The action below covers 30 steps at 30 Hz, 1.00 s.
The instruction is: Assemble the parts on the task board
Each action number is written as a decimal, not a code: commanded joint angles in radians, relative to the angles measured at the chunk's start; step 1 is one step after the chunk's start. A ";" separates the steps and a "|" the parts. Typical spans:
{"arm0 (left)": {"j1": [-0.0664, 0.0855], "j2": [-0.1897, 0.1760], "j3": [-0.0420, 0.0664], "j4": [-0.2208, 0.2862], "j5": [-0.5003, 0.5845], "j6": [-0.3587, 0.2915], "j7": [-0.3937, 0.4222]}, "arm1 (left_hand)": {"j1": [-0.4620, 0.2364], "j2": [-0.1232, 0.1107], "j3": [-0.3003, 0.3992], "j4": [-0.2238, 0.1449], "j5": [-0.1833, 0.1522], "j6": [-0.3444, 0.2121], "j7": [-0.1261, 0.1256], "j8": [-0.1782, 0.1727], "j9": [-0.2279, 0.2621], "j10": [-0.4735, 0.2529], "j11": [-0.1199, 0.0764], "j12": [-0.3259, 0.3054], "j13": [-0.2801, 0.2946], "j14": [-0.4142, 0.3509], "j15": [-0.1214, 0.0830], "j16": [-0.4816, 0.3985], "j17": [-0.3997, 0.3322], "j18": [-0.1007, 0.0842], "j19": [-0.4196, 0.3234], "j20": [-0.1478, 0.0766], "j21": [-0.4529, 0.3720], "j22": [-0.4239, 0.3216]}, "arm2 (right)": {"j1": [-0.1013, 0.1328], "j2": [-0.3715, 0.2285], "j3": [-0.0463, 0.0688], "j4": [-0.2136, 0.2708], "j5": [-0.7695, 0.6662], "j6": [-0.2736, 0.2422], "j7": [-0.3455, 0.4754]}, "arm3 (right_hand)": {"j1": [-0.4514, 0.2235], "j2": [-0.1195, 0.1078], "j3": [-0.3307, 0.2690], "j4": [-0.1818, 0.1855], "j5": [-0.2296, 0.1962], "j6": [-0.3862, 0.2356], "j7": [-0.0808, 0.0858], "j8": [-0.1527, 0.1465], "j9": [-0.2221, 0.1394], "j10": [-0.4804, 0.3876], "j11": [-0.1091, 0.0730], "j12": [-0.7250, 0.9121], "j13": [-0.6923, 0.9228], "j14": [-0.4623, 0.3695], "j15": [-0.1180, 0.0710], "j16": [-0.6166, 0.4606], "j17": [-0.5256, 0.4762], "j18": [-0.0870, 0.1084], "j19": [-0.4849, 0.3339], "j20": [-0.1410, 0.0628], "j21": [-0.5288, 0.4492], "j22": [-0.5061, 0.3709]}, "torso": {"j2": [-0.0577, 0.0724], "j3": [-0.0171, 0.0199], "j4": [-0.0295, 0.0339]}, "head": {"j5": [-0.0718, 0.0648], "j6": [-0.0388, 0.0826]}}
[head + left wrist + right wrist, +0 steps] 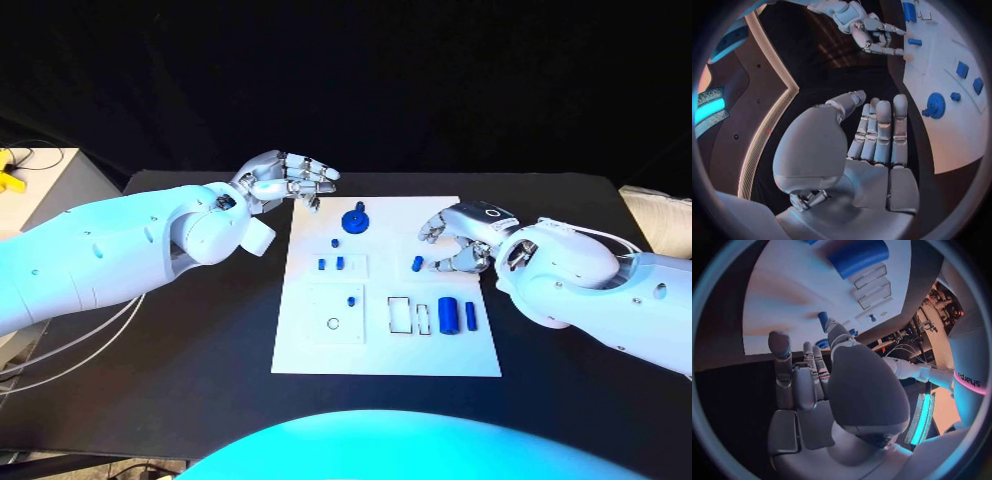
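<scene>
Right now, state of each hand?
Left hand: open, fingers extended, holding nothing.
Right hand: fingers curled by a small blue part; cannot tell if it grips it.

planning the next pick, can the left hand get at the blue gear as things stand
Probably yes. The left hand hovers open at the task board's far left corner, and the blue gear lies just beside it with nothing between. The right hand is off to the other side.

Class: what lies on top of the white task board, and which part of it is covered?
On the task board lie a blue gear-like disc, several small blue pieces and a larger blue cylinder. The right hand hangs over its right edge, covering the board beneath.
</scene>
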 commanded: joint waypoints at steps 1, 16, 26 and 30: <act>0.000 0.002 0.000 0.001 0.006 0.017 0.005 | 0.001 0.006 -0.006 0.001 0.003 -0.006 0.003 0.004 -0.001 -0.010 0.000 0.005 0.002 0.000 0.004 0.005 0.002 0.015 0.006 0.000 -0.004 -0.001 | 0.000 0.008 -0.001 -0.012 -0.016 0.068 0.017 | 0.019 0.004 -0.009 0.017 0.003 -0.003 0.000 -0.004 0.000 -0.009 0.000 0.007 0.000 0.021 0.005 -0.001 -0.001 -0.012 -0.002 0.006 -0.006 -0.001 | 0.001 0.0005 0.0013 | -0.002 0.000; 0.000 0.000 0.000 0.002 0.006 0.016 0.005 | 0.001 0.006 -0.006 0.001 0.003 -0.006 0.003 0.004 -0.001 -0.010 0.000 0.005 0.002 0.000 0.004 0.005 0.002 0.015 0.006 0.000 -0.004 -0.001 | -0.015 0.051 -0.006 -0.035 -0.025 0.080 0.018 | 0.083 0.024 0.055 0.083 -0.012 0.053 0.012 0.014 0.004 0.066 -0.019 0.058 -0.002 0.029 -0.011 0.014 0.022 -0.019 0.023 -0.008 0.021 0.044 | 0.001 -0.0007 0.0013 | 0.001 0.000; 0.000 -0.001 0.000 0.002 0.006 0.015 0.004 | 0.000 0.006 -0.008 0.002 0.003 -0.007 0.003 0.005 -0.001 -0.012 0.001 0.007 0.002 -0.001 0.005 0.005 0.002 0.015 0.006 0.001 -0.005 -0.002 | -0.019 0.059 -0.007 -0.034 -0.020 0.080 0.016 | 0.080 0.010 0.183 0.104 -0.040 0.102 0.012 0.026 0.004 0.163 -0.031 0.041 -0.002 0.032 -0.021 0.021 0.031 -0.022 0.032 -0.017 0.037 0.075 | 0.001 -0.0010 0.0002 | 0.000 0.000; 0.000 -0.001 0.000 0.003 0.006 0.016 0.003 | 0.000 0.006 -0.008 0.002 0.003 -0.007 0.003 0.005 -0.001 -0.012 0.001 0.007 0.002 -0.001 0.005 0.005 0.002 0.015 0.006 0.001 -0.005 -0.002 | -0.021 0.061 -0.008 -0.034 -0.019 0.077 0.015 | 0.072 0.002 0.229 0.102 -0.040 0.118 0.010 0.031 0.006 0.188 -0.034 0.026 -0.002 0.033 -0.024 0.023 0.034 -0.023 0.034 -0.020 0.041 0.084 | 0.001 -0.0003 0.0007 | -0.001 0.000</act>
